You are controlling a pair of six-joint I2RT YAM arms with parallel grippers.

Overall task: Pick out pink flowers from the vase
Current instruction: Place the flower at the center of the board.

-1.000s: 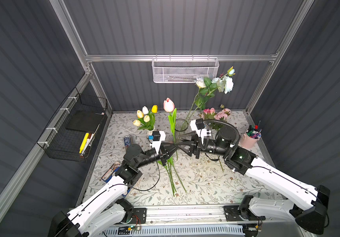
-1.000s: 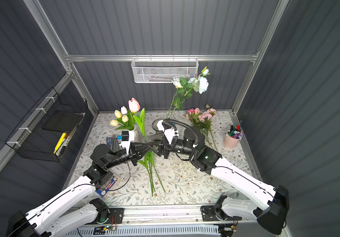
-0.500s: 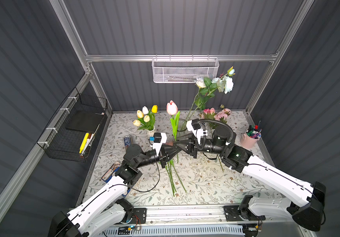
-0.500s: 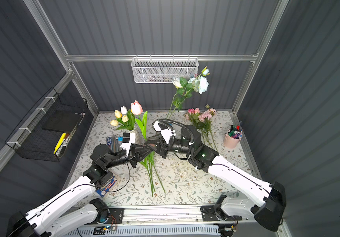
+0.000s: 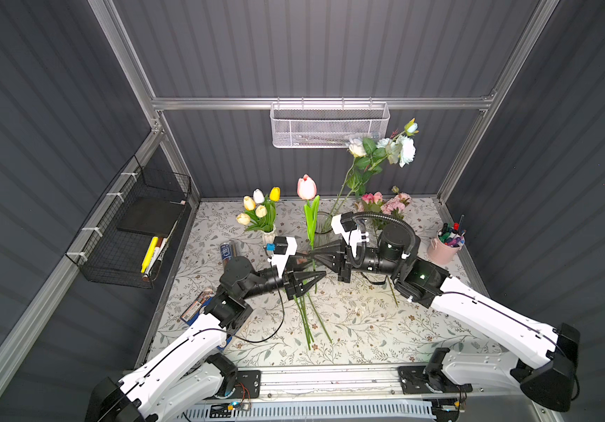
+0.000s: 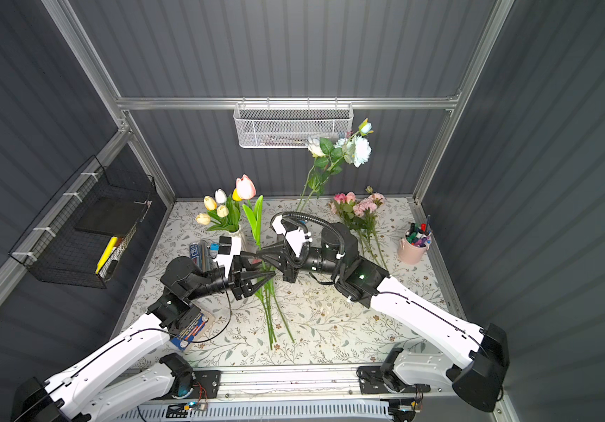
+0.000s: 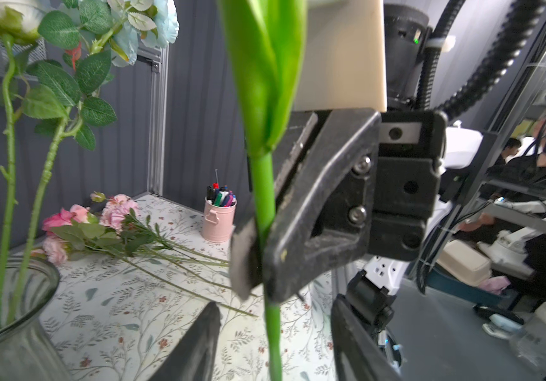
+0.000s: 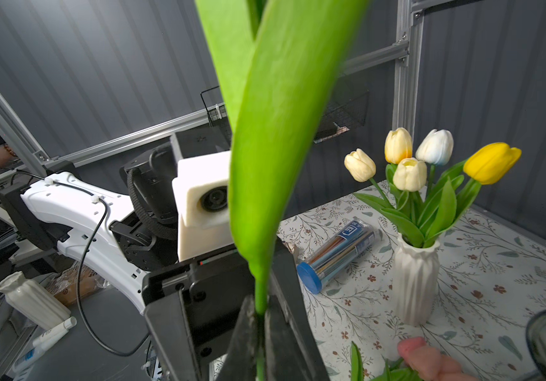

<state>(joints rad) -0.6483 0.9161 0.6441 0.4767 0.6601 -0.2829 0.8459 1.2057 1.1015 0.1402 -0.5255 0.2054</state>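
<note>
We are watching the right gripper (image 5: 312,255) clamping the pink tulip (image 5: 306,187) by its stem, upright, near the glass vase (image 5: 324,227). The left gripper (image 5: 313,267) is standing spread, stem between its jaws.

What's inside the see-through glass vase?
Two green stems of the white and pale blue roses stand in the glass vase. Where they end is hidden: the vase's bottom is cut off in the wrist view.

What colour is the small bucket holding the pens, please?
The small bucket is pale pink: left wrist view.
</note>
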